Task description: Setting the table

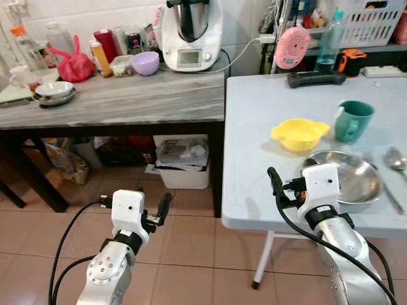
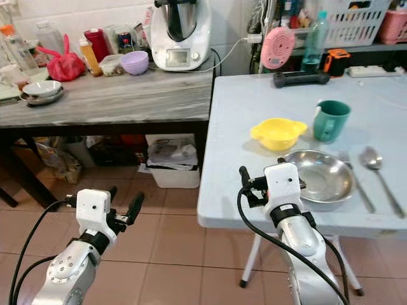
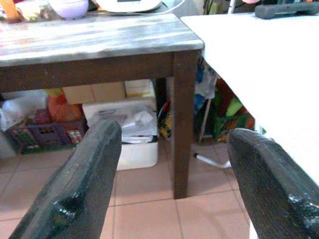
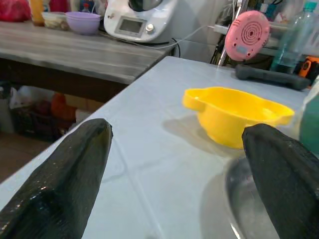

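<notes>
Nearest the head camera are the two silver arms: the left end effector (image 1: 156,213) hangs over the tiled floor (image 1: 191,254) beside the light blue worktop (image 1: 254,127), its black fingers spread and holding nothing, while the right end effector (image 1: 278,188) sits at the worktop's near edge just beside the steel plate (image 1: 346,178), its fingers likewise apart and empty. Behind the plate stand a yellow bowl (image 1: 299,133) and a teal mug (image 1: 351,121), near each other but apart, and a spoon (image 1: 395,160) lies to the plate's right. The plate looks thin, stiff and light, though polished metal is likely slippery between smooth fingers; a pinch across its raised rim at the near side would probably serve best, since its flat middle offers nothing to hold. The bowl appears to be plastic, light and forgiving, and one of its small side lugs or its rim wall seems the natural hold. The mug is likely the heaviest piece and could be breakable if ceramic; gripping across its rim wall seems safer than the handle. The spoon lies flat and low, so pinching its shank may be fiddly.
</notes>
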`<state>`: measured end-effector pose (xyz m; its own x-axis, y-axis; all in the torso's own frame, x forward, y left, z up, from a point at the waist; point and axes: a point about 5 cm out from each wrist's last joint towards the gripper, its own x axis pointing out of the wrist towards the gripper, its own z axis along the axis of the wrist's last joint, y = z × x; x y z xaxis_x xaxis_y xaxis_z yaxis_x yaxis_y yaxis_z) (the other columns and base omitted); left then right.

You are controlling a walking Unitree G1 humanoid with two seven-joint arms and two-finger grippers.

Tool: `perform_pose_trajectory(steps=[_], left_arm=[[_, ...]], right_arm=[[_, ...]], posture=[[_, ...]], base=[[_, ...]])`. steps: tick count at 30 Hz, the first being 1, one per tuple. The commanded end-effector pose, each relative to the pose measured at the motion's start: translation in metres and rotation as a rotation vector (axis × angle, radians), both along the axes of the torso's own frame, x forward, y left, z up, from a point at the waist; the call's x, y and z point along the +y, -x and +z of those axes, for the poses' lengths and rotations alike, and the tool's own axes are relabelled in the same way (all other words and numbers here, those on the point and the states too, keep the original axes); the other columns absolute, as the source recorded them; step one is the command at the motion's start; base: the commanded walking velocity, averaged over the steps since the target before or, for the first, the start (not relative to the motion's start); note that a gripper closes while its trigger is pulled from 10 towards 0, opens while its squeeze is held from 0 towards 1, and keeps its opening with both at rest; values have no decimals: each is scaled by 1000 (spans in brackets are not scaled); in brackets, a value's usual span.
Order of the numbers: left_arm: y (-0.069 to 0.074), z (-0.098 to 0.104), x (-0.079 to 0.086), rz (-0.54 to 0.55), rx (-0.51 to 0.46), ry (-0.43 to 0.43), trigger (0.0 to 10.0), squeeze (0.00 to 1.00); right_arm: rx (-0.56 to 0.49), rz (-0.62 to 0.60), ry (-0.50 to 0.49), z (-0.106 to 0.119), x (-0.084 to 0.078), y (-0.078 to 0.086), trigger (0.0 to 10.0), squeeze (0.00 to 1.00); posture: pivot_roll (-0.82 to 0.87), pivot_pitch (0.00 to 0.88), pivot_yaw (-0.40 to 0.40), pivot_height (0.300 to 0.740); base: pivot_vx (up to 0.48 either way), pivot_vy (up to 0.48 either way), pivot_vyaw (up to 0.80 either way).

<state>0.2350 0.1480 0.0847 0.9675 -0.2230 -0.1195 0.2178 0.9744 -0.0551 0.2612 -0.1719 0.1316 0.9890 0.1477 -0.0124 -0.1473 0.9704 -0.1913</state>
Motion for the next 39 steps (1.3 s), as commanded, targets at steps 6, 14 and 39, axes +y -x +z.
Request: perform_pose_trajectory(steps=[6,14,39], left_arm=[[0,2,6,21,-3,-11,10000,0],[-2,1,5,18,-4,-16,10000,0],[-9,5,1,22,-27,17,10000,0]], right_arm=[[-25,26,-2,6,8,0,10000,0],[-27,26,-3,7,9,-1,10000,0],[-23,35,-17,7,13,-7,10000,0]], posture=[[-115,0,103,740],[-118,0,106,740],[-119,0,103,740]], base=[[0,-322,0],[0,-323,0],[0,-143,0]])
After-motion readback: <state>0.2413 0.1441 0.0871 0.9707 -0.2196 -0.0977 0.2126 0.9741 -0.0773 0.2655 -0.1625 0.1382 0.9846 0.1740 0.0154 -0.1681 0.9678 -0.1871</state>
